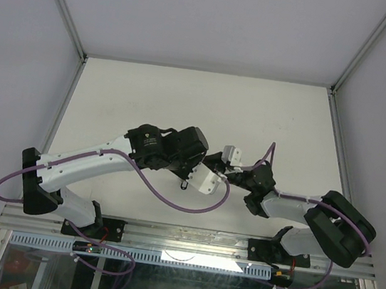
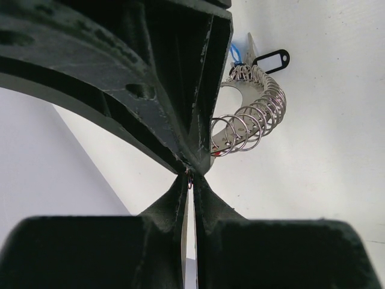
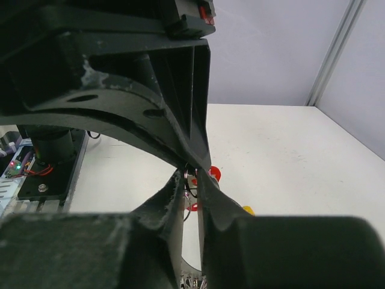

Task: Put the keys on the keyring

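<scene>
The keyring (image 2: 260,108), a curl of shiny silver loops, is just beside the tips of the left gripper (image 2: 190,174), which is squeezed tight shut. A black tag (image 2: 272,61) sits at its far end. The right gripper (image 3: 192,176) is nearly closed; I cannot tell if it holds anything.

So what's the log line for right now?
left claw: shut | right claw: nearly shut, by left claw | keyring: just past left claw | black tag: by keyring

key tag (image 2: 271,61) just beyond keyring (image 2: 263,112)
</scene>
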Controlling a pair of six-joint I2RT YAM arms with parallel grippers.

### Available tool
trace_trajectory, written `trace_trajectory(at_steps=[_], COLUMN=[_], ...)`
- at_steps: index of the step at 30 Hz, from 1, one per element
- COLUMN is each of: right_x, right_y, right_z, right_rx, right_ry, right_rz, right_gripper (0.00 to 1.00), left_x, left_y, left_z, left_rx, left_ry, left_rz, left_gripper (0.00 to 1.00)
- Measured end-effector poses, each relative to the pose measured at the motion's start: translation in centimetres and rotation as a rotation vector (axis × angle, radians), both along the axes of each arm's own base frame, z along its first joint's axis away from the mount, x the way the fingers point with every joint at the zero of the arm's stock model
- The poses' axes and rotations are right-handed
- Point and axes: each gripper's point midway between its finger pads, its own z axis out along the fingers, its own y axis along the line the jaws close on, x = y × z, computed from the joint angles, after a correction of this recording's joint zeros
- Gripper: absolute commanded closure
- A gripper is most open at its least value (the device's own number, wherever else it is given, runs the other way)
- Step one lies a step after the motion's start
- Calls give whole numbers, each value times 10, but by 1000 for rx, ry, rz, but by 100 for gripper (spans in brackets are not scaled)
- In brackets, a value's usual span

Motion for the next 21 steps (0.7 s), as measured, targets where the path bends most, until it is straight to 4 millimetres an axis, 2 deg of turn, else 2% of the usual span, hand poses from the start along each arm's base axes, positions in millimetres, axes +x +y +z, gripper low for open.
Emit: trace_trajectory(at_steps=[2,7,11,14,21], right_x=[0,-2,-2,-4,-12], right_y=[0,1,0,-3,-12], right_z=[0,0,2,5,4], right_rx=[-1,-5,-3,2,3], right_ry=[-3,-24,-39,-48,-58], right_rz=[2,6,3,-3,-5], right_gripper=[100,100,100,100,100], left_x=[0,-1,-1,-3,-13], left_y=[1,2,2,4,17], left_z=[-1,0,2,6,22], left_rx=[3,-3,-38,-88,-289], left_ry=[0,-2,-16,-32,-67], left_rz=[1,2,6,10,41], left_gripper=[100,100,83,74,70])
